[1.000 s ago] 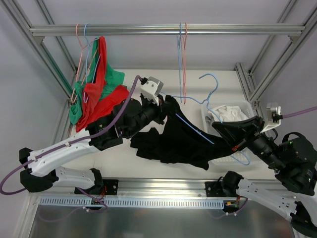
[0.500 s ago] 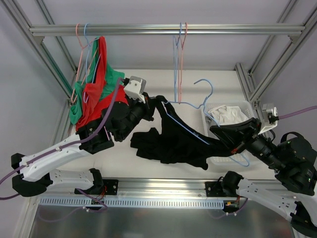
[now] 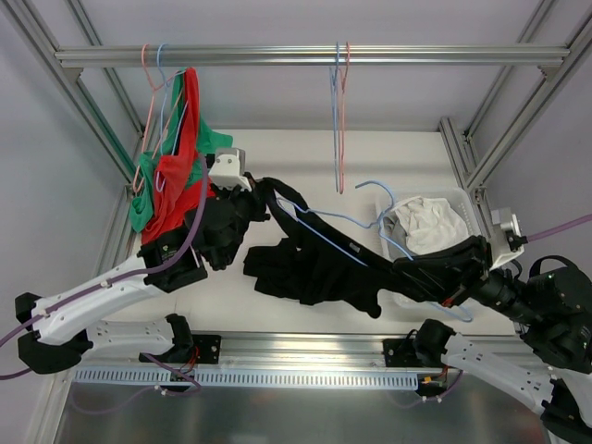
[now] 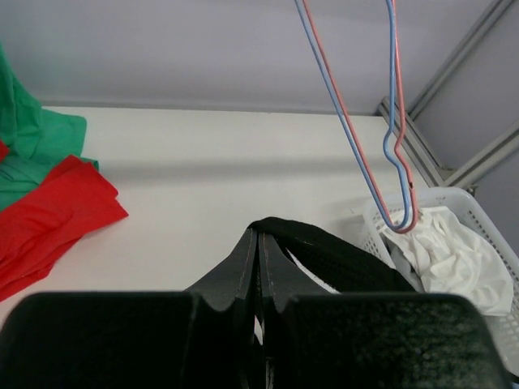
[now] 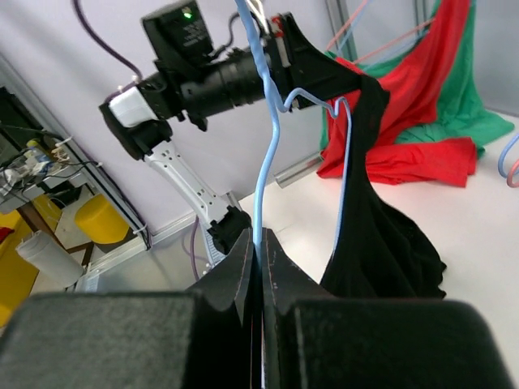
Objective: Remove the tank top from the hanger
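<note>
Since a second ago the left tool [image 4: 258,237] has drawn back toward the left edge of the worktop [image 3: 305,153]. The right tool [image 5: 258,243] has sunk toward the near edge, so the hanger [image 5: 263,194] lies flatter. The left tool's fingers are pressed together on a black strap [image 4: 324,258] of the tank top [image 3: 319,273]. The right tool pinches the blue wire of the hanger. The strap is stretched along the hanger, and the rest of the tank top sags in a heap onto the middle of the worktop. A white basket [image 4: 496,243] holding white cloth [image 4: 446,259] sits at the right edge. Red and green garments [image 3: 180,171] hang at the far left corner.
</note>
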Available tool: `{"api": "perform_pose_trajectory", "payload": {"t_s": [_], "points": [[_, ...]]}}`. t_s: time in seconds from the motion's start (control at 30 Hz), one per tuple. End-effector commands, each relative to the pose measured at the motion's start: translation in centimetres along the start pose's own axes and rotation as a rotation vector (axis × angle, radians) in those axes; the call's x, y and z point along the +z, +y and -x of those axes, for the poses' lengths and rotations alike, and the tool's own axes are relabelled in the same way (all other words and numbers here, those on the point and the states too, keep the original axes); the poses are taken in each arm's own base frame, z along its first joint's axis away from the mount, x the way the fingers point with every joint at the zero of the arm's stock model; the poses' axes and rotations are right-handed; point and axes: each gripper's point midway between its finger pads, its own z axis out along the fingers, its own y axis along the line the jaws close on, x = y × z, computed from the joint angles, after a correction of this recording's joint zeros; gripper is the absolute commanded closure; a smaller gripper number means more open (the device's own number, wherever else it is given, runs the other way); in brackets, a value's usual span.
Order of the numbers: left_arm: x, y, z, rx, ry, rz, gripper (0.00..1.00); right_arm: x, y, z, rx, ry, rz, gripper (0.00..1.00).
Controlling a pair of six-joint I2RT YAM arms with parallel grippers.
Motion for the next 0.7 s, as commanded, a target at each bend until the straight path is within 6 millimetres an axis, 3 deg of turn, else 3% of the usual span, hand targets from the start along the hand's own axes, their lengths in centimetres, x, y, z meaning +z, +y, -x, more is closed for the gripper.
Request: {"api": "perform_pose_trajectory", "payload": {"t_s": [0.0,0.13,0.17,0.3,0.37,0.4,0.43,0.47,0.53,0.57,0.63,0.67], "points": [[-0.3,0.0,0.8,-0.061,-0.023,-0.037,1.00,-0.8,2.3,1.6,-0.045,-0.081,0.123,1.00],[-2.5,-3.2,0.0,-0.130,0.015,-0.297,1.00,-0.2,0.8,3.5,-0.096,-0.236,0.067,1.00],[-3.5,-3.1,-0.5,-0.169,0.023,-0.343,1.00,-0.2,0.5,3.7,-0.111,-0.269,0.055,1.00],[-6.6,-5.7,-2.6,-0.236,0.078,-0.593,1.00,0.4,1.0,7.0,-0.189,-0.558,0.128,1.00],[-8.2,-7.6,-4.5,-0.236,0.124,-0.739,1.00,2.6,1.4,7.4,-0.214,-0.572,0.165,1.00],[-8.6,-8.2,-5.3,-0.232,0.143,-0.781,1.00,2.8,2.3,8.9,-0.233,-0.633,0.202,1.00],[-9.4,-9.0,-6.0,-0.228,0.167,-0.843,1.00,4.8,2.2,8.7,-0.238,-0.619,0.221,1.00],[-9.4,-9.1,-7.8,-0.218,0.200,-0.852,1.00,5.5,2.4,9.2,-0.245,-0.642,0.235,1.00],[-10.3,-10.1,-8.3,-0.232,0.204,-0.937,1.00,5.3,3.4,11.6,-0.260,-0.777,0.275,1.00],[-11.1,-10.6,-10.0,-0.220,0.246,-0.995,1.00,7.0,2.6,11.4,-0.284,-0.786,0.251,1.00],[-11.8,-11.4,-10.9,-0.209,0.273,-1.051,1.00,6.3,3.0,13.6,-0.314,-0.935,0.246,1.00],[-12.4,-12.0,-12.4,-0.182,0.323,-1.095,1.00,7.6,2.7,13.6,-0.332,-0.948,0.230,1.00]]}}
